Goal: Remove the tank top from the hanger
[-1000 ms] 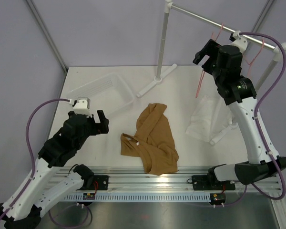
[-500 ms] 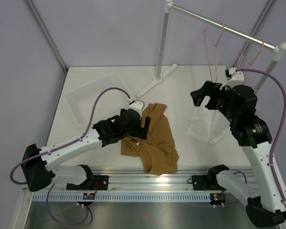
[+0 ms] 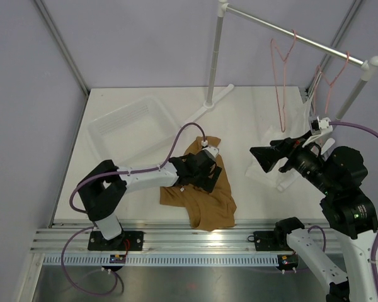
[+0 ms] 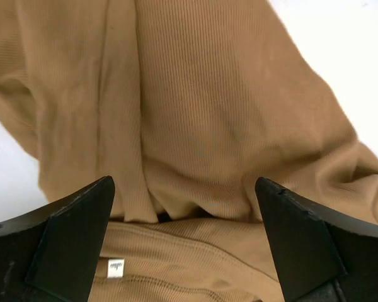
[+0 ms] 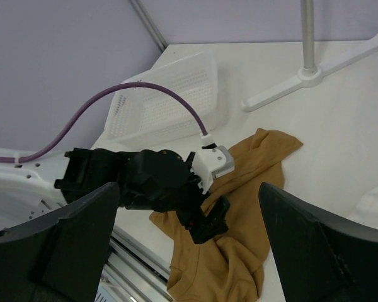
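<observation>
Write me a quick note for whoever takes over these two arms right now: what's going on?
Left pincer: open, low over the tank top, not gripping.
Right pincer: open, raised, empty.
Tank top lies crumpled on the table; the pink hanger hangs bare on the rail.
Done: top is off the hanger. Left: seemingly gripping the top with the left pincer.

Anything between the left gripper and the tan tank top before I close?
Nothing. The left wrist view shows the left gripper, jaws open, directly over the tan-brown ribbed fabric tank top, only its cloth showing in the gap.
</observation>
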